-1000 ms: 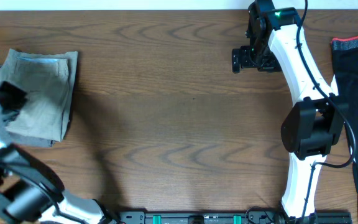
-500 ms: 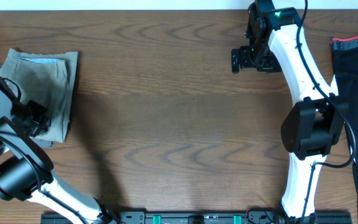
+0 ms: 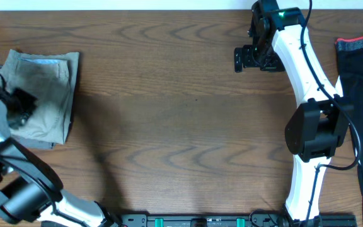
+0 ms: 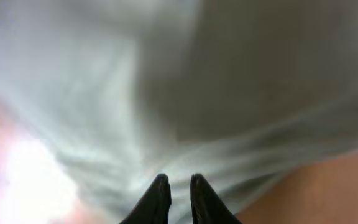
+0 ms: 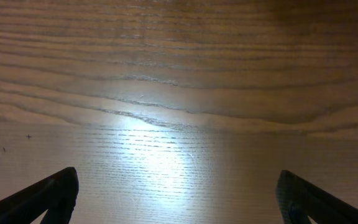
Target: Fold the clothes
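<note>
**Left gripper narrow over the folded shorts, right gripper wide over bare wood**

Over in the upper left of the overhead frame sit the shorts (image 3: 50,79), pale khaki-green, folded into a neat rectangle flat on the counter (image 3: 181,120). A second layer peeks out along the bottom edge and at the upper left corner.

The left gripper (image 3: 21,104) is right on top of that bundle, at its left half, with the arm curving up from the bottom left corner of the frame. Look through the left wrist camera: the two black fingertips (image 4: 156,194) are drawn in narrow, only a thin slit between them, and pale cloth fills almost the whole view behind. The picture is badly blurred, so whether any fabric is pinched in that slit, I cannot tell. A strip of brown counter shows at the lower right of that view.

Now the right gripper (image 3: 246,59), up at the top, right of centre, well apart from the shorts. Its jaws stand wide, nothing between them. The right wrist camera confirms it: one dark fingertip (image 5: 58,194) in each bottom corner, and bare wood grain with a bright glare patch between.

At the far right edge lies a dark garment (image 3: 361,107) with a reddish band along its top, running down out of frame beside the right arm.
</note>
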Available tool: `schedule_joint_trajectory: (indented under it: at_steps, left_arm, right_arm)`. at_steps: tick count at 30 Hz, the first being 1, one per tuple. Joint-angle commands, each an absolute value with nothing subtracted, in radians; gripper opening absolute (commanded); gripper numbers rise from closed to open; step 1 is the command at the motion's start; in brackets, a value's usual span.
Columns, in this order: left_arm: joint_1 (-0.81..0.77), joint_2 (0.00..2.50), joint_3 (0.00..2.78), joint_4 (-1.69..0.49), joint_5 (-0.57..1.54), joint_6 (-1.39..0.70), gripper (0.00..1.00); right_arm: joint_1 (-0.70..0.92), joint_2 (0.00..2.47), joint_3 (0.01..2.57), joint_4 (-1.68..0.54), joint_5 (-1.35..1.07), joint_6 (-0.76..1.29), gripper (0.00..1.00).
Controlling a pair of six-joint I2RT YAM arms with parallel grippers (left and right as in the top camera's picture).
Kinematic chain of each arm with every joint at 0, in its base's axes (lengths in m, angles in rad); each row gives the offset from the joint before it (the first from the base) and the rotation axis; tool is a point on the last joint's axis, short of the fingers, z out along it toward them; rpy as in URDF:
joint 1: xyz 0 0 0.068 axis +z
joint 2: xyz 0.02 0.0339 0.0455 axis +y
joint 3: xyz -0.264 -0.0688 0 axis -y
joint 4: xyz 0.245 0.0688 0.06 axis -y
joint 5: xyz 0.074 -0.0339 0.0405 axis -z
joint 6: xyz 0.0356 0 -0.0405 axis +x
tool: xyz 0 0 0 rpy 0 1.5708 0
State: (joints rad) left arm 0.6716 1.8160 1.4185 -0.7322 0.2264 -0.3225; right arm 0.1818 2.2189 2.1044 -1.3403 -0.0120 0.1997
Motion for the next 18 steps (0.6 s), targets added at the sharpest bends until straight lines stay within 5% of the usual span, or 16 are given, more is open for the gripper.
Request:
schedule_joint_trajectory:
  at_steps: [1,15,18]
  left_arm:
    - [0.672,1.785,1.421,-0.617,0.39,-0.332,0.16]
    - [0.585,1.929,1.421,-0.314,0.415,-0.379,0.17]
    - [0.555,1.99,1.421,-0.303,0.416,-0.379,0.25]
  right_arm:
    - [0.177,2.216,2.119,-1.338,-0.02,0.186,0.99]
    - [0.177,2.216,2.119,-1.34,-0.032,0.186,0.99]
    - [0.177,2.216,2.119,-1.345,-0.035,0.186,0.99]
